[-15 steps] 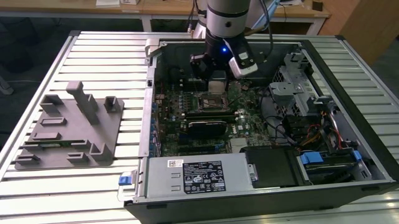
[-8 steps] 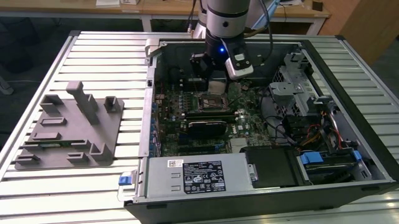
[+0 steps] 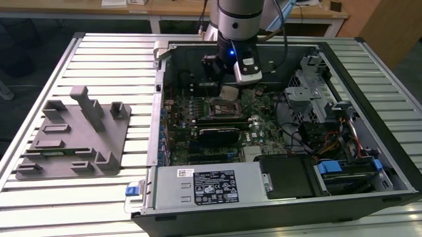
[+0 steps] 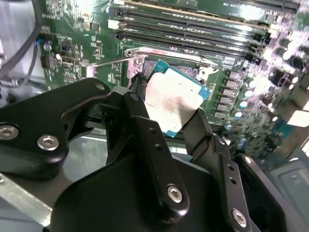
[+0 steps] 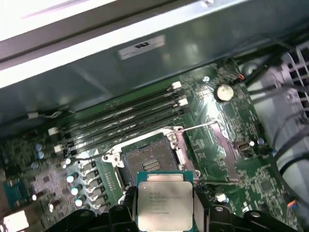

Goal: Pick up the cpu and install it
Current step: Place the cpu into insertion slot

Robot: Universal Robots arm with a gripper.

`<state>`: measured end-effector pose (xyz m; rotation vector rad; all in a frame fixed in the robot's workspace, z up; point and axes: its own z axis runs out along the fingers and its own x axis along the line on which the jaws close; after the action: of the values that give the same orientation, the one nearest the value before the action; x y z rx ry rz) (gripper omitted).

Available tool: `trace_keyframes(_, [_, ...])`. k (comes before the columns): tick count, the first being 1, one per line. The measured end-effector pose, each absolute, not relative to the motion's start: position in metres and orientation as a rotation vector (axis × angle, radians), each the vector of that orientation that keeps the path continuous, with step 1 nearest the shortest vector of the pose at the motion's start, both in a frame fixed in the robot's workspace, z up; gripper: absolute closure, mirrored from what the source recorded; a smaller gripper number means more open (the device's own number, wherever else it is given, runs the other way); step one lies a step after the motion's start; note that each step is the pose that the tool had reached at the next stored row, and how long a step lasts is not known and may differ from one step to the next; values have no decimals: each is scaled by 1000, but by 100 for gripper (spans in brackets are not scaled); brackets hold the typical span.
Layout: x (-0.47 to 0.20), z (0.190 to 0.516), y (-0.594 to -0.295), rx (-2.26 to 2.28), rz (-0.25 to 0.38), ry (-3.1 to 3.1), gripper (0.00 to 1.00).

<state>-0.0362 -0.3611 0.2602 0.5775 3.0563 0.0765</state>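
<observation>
The cpu (image 3: 229, 93) is a flat square chip with a shiny silver-grey top. It hangs above the motherboard inside the open computer case (image 3: 369, 84). My gripper (image 3: 230, 89) is shut on it, with black fingers (image 4: 145, 121) pressed against two opposite edges. In both wrist views the cpu (image 4: 174, 99) (image 5: 164, 200) is tilted slightly and floats just short of the open socket (image 5: 149, 157). The socket (image 3: 223, 107) lies under and a little in front of the chip, and its metal frame (image 4: 159, 53) is raised.
Memory slots (image 5: 130, 113) run beside the socket. A black block (image 3: 218, 132) sits on the board nearer the front. The power supply (image 3: 204, 185) and drive bay cables (image 3: 323, 140) fill the case's front and the exterior view's right. A grey fixture (image 3: 72, 133) lies on the slatted table (image 3: 118, 59).
</observation>
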Motion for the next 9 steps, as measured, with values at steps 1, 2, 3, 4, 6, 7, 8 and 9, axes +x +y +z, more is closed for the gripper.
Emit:
trace_keyframes(1, [-36, 260, -361, 605, 76, 3051, 45])
trace_keyframes(2, [-36, 260, -361, 632, 76, 3045, 45])
trace_keyframes(3, [-36, 260, -361, 660, 75, 3038, 45])
trace_keyframes(4, [-36, 260, -361, 687, 75, 3032, 45])
trace_keyframes(6, [-36, 260, -361, 743, 74, 3018, 45])
trace_keyframes(7, [-36, 260, -361, 770, 73, 3010, 45])
trace_keyframes(8, [-36, 260, -361, 797, 73, 3003, 45])
trace_keyframes(9, [-36, 259, -361, 824, 72, 2995, 45])
